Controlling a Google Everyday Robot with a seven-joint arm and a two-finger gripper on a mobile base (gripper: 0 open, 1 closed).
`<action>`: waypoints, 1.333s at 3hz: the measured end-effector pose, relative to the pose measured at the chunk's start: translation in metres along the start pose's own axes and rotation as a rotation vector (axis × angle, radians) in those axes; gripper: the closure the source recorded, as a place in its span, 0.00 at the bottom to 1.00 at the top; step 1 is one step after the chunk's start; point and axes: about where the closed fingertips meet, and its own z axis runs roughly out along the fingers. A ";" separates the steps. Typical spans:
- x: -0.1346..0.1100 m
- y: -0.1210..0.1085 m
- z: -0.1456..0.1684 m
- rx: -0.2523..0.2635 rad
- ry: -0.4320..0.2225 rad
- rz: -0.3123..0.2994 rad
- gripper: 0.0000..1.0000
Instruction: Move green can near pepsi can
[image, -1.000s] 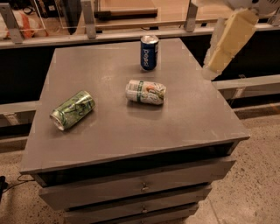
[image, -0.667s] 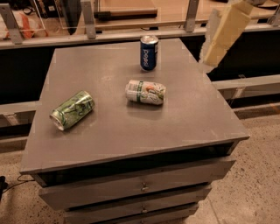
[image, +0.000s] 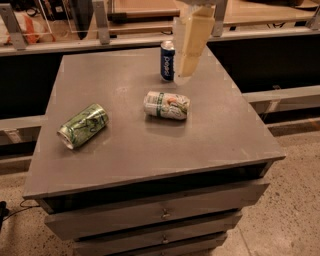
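While the green can (image: 83, 125) lies on its side near the left edge of the worktop (image: 125, 165), the pepsi can (image: 167, 60) stands upright by the far edge. The gripper (image: 186, 65) hangs just to its right — whether it is parted or closed cannot be judged.

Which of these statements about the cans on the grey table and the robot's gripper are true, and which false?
1. The bright green drinks can lies on its side near the left edge of the grey table. True.
2. The dark blue pepsi can lies on its side. False: it stands upright at the back.
3. The whitish can with a green band lies on its side mid-table. True.
4. The cream gripper grips the green can. False: it hangs beside the pepsi can, far from the green can.
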 end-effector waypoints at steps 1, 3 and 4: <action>0.001 -0.001 -0.006 0.005 0.006 -0.017 0.00; -0.071 -0.031 0.013 -0.087 0.036 -0.371 0.00; -0.113 -0.047 0.043 -0.131 0.029 -0.542 0.00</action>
